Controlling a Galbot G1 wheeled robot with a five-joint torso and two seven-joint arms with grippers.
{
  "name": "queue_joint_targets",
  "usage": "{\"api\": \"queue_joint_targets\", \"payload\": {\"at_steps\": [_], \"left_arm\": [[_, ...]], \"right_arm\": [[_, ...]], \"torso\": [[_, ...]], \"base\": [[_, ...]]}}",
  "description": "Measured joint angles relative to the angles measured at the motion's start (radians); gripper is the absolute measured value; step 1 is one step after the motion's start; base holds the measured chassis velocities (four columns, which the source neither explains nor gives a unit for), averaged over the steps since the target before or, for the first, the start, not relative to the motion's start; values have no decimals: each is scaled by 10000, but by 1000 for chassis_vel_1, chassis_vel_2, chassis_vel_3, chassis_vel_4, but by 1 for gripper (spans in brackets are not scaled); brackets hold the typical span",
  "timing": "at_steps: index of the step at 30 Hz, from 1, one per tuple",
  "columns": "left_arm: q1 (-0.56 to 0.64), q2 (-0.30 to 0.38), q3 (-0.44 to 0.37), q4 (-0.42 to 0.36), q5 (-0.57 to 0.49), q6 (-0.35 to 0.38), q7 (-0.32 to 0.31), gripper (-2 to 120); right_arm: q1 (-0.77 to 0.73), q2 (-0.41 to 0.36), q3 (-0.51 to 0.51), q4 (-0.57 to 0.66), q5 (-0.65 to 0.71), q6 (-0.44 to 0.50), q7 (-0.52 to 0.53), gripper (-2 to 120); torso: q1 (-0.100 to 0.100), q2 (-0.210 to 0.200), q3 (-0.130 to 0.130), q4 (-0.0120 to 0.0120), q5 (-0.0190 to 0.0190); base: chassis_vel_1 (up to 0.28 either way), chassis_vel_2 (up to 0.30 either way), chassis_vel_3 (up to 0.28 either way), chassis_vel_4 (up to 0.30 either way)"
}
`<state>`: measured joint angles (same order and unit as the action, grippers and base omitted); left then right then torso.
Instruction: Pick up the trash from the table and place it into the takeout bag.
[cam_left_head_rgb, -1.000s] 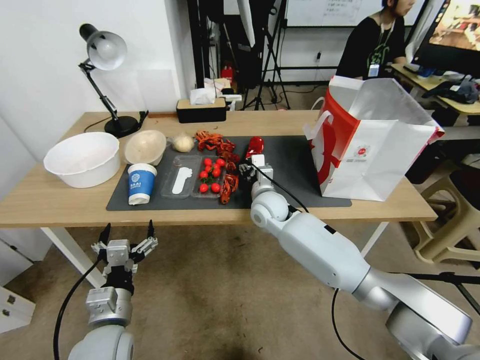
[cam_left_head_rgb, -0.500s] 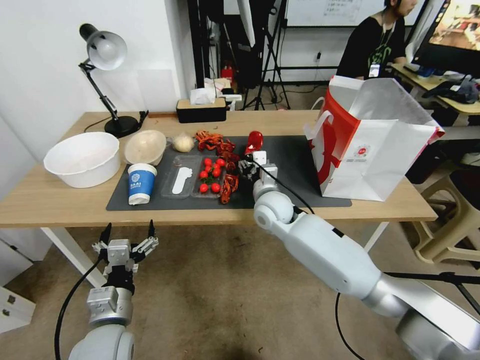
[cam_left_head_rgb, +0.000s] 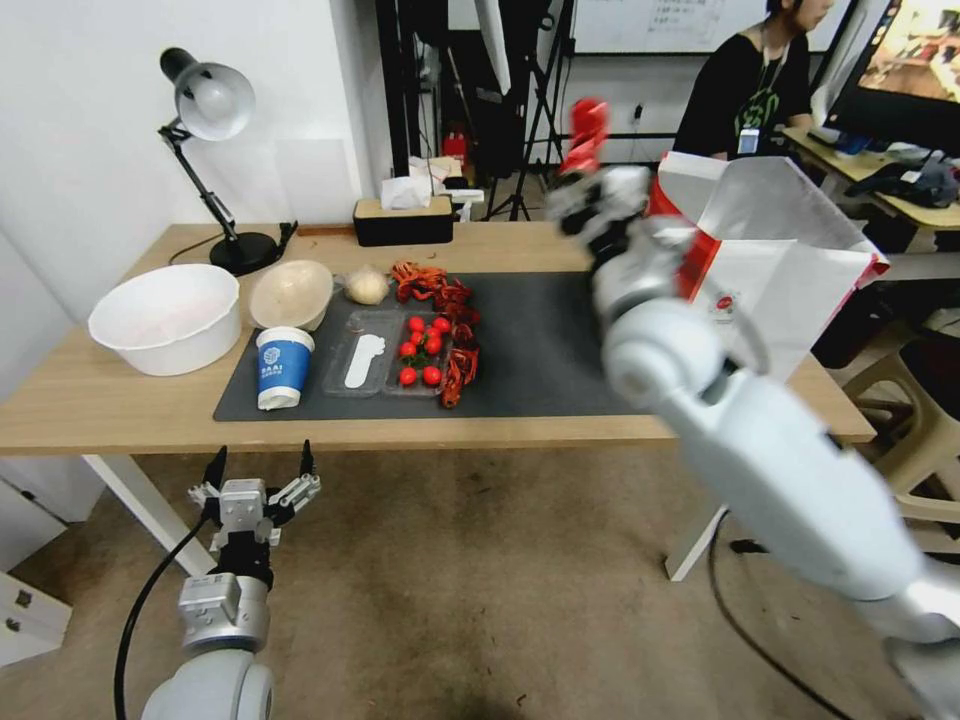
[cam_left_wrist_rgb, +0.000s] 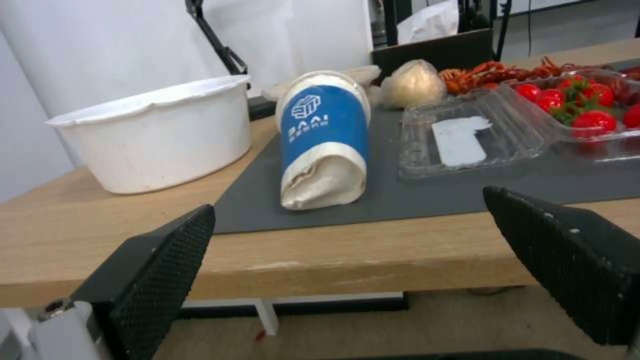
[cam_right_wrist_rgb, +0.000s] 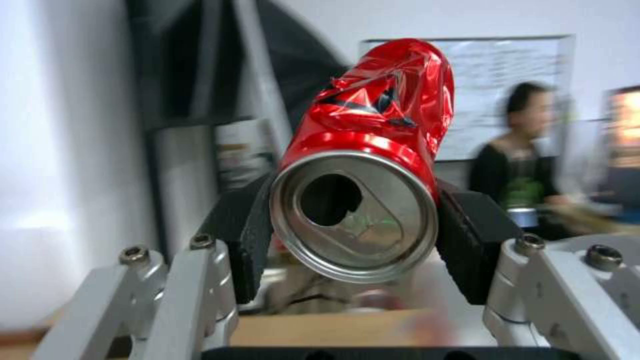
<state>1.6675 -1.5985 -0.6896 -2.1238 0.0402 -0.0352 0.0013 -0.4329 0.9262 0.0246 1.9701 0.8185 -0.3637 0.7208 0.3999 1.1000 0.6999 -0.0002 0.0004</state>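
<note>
My right gripper (cam_left_head_rgb: 590, 185) is raised high beside the near corner of the white and red takeout bag (cam_left_head_rgb: 790, 290), shut on the crushed red can (cam_left_head_rgb: 586, 133). In the right wrist view the crushed red can (cam_right_wrist_rgb: 367, 165) sits clamped between both black pads (cam_right_wrist_rgb: 467, 240). On the dark mat (cam_left_head_rgb: 540, 350) of the table (cam_left_head_rgb: 90, 400) lie the blue paper cup (cam_left_head_rgb: 280, 368), the beige bowl (cam_left_head_rgb: 290, 293) and the pale wrapped ball (cam_left_head_rgb: 366, 286). My left gripper (cam_left_head_rgb: 257, 480) hangs open in front of the table's front edge. Seen from the left wrist, the blue paper cup (cam_left_wrist_rgb: 324, 142) lies on its side.
A white tub (cam_left_head_rgb: 165, 318) and a desk lamp (cam_left_head_rgb: 210, 110) stand at the table's left end. A clear tray of tomatoes (cam_left_head_rgb: 420, 350) and red crayfish shells (cam_left_head_rgb: 440, 290) lie mid-mat. A tissue box (cam_left_head_rgb: 402, 218) sits at the back edge. A beige stool (cam_left_head_rgb: 905, 440) stands right.
My right gripper has lifted the red can off the mat and swung it up and to the right, toward the bag. The left arm has stayed still.
</note>
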Motion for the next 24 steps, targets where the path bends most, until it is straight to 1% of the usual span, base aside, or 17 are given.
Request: {"api": "queue_joint_targets", "payload": {"at_steps": [2, 3, 5, 6, 8, 14, 18, 20, 21, 24], "left_arm": [[2, -19, 27, -4, 33, 0, 4, 100], [2, -19, 27, -4, 33, 0, 4, 100], [1, -38, 74, -13, 74, -1, 10, 100], [1, -38, 74, -13, 74, -1, 10, 100], [3, -62, 125, -18, 129, -3, 20, 100], [19, -70, 172, -23, 168, -15, 28, 100], [50, -71, 145, -37, 168, -41, 28, 100], [75, -70, 136, -50, 167, -64, 28, 100], [75, -70, 136, -50, 167, -64, 28, 100], [79, -69, 133, -59, 167, -71, 29, 100]], "right_arm": [[-103, -312, 358, 1, 71, -127, 138, 50], [-103, -312, 358, 1, 71, -127, 138, 50], [-403, -705, 670, 9, 255, -276, 349, 50], [-403, -705, 670, 9, 255, -276, 349, 50], [-938, -1025, 1005, 120, 504, -404, 680, 50], [-1438, -1013, 1146, 213, 967, -831, 1286, 50], [-1548, -984, 1209, 219, 1067, -919, 1396, 51], [-1576, -973, 1256, 218, 1117, -934, 1414, 60], [-1576, -973, 1256, 218, 1117, -934, 1414, 60], [-1607, -963, 1321, 241, 1142, -966, 1421, 74]], "torso": [[0, 1, 0, -1, -3], [0, 1, 0, -1, -3], [0, 0, 0, -1, -1], [0, 0, 0, -1, -1], [0, 0, 1, -1, -1], [0, 0, 1, 3, -2], [-1, 0, 1, 3, -4], [0, 0, 0, 3, -5], [0, 0, 0, 3, -5], [0, 0, 1, 3, -3]], "base": [[0, 0, 0, 0], [0, 0, 0, 0], [0, 0, 0, 0], [0, 0, 0, 0], [0, 0, 0, 0], [0, 0, 0, 0], [0, 0, 0, 0], [0, 0, 0, 0], [0, 0, 0, 0], [0, 0, 0, 0]]}}
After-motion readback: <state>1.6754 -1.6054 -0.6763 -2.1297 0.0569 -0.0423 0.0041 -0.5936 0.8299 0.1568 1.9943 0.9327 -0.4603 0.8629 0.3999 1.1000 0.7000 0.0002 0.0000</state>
